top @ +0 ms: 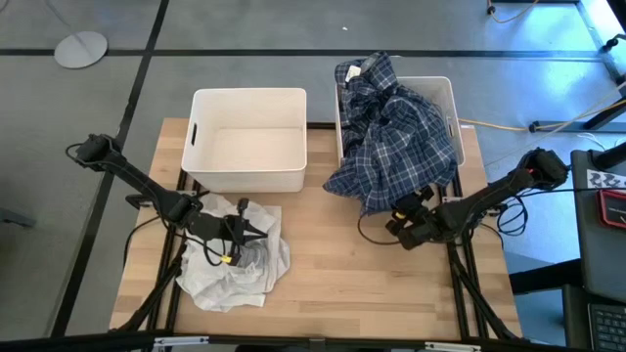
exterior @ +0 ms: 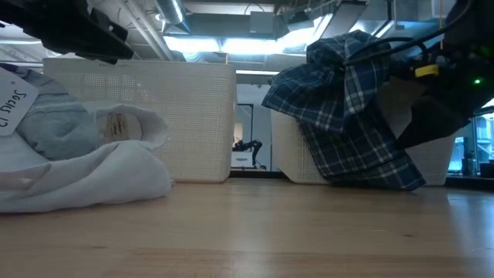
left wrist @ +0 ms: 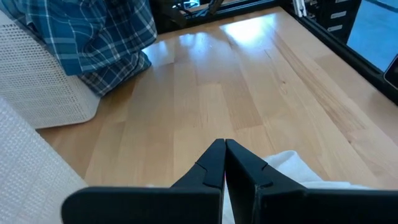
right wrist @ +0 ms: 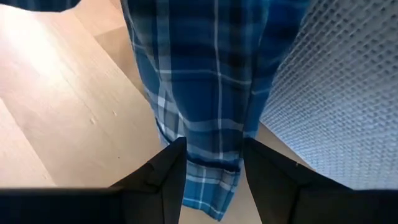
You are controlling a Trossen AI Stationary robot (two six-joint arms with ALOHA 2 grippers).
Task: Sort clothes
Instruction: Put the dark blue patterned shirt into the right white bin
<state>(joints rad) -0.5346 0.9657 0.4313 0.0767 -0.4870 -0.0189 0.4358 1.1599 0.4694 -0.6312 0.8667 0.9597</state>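
We're over the counter (top: 372, 284) now, and the right claw (top: 403, 223) is the one at work, sitting at the near edge of the plaid shirt (top: 391, 127). Look at the wrist view: a hanging fold of the plaid shirt (right wrist: 211, 93) runs down between the two dark fingers (right wrist: 165, 180), which stand partly apart around the cloth, so we read that as a pinch not yet closed on the shirt's hem. The shirt itself is heaped over the right-hand white bin (top: 455, 108), spilling down its front wall onto the wood, half in and half out.

Over on the left, the left claw (top: 256, 232) has its fingers pressed together, empty, hovering above the rumpled pile of white and pale grey-blue garments (top: 235, 264) lying on the counter in front of the left-hand white bin (top: 249, 137). That bin looks empty from above.

So where are we? We judge the plaid shirt is the item about to be gripped, to be placed into the right bin, with the pale pile not yet sorted. The next move, as we see it, calls for gripping and lifting the hanging hem up and over the bin's front wall so nothing trails outside. The risk is the fabric dragging back out when the claw lets go.
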